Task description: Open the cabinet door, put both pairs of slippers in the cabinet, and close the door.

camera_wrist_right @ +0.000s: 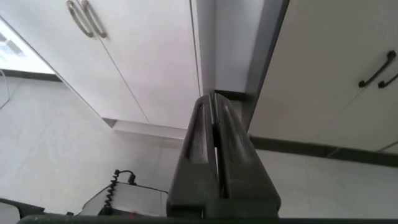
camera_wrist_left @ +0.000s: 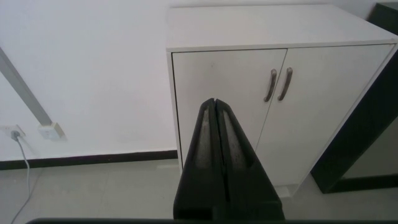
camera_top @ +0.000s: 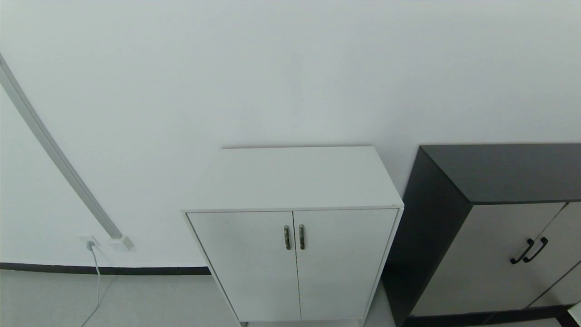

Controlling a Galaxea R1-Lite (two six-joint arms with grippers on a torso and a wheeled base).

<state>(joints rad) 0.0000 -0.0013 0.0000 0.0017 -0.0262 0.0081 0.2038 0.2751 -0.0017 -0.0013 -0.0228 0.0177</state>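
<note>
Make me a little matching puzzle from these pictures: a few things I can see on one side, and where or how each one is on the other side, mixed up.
Things:
1. white cabinet
2. dark cabinet
3. wall socket
4. left gripper

Descriptions:
A. fingers pressed together, holding nothing
B. on the robot's left, cable plugged in
C. closed, two metal handles side by side
D. black handles, standing on the robot's right

Pairs: 1-C, 2-D, 3-B, 4-A.
</note>
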